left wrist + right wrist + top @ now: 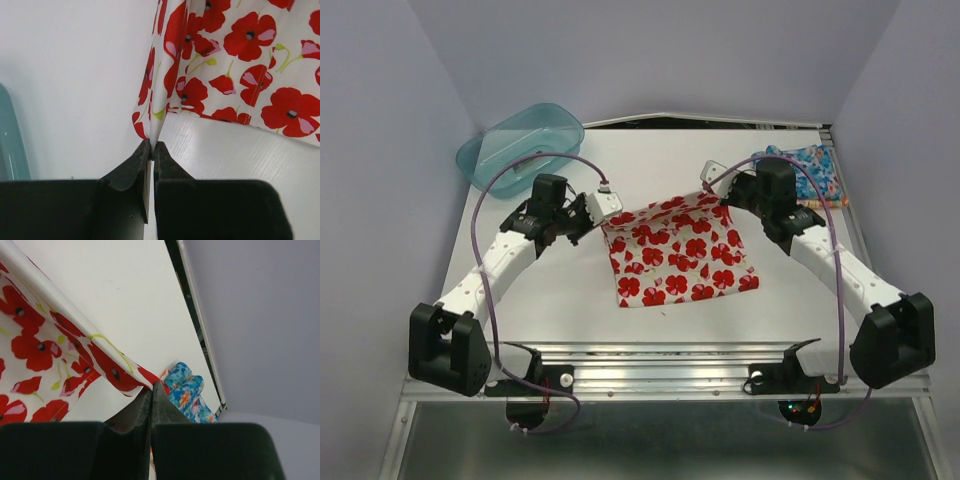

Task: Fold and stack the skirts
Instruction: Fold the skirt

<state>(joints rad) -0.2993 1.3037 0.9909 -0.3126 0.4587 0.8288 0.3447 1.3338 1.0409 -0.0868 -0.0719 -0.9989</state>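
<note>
The white skirt with red poppies (680,252) is stretched across the middle of the table, its far edge lifted. My left gripper (607,205) is shut on its far left corner; in the left wrist view the cloth (220,60) hangs up from the pinched tips (151,146). At the far right corner my right gripper (712,178) is shut on the same skirt (60,355), the tips (152,386) clamping the hem. The blue skirt with multicoloured flowers (808,172) lies folded at the back right, also seen as blue cloth (187,390) behind the right fingers.
A translucent teal plastic tub (520,145) stands at the back left corner, its rim (10,140) at the left edge of the left wrist view. A wall rises along the table's right edge (200,325). Purple cables loop over both arms.
</note>
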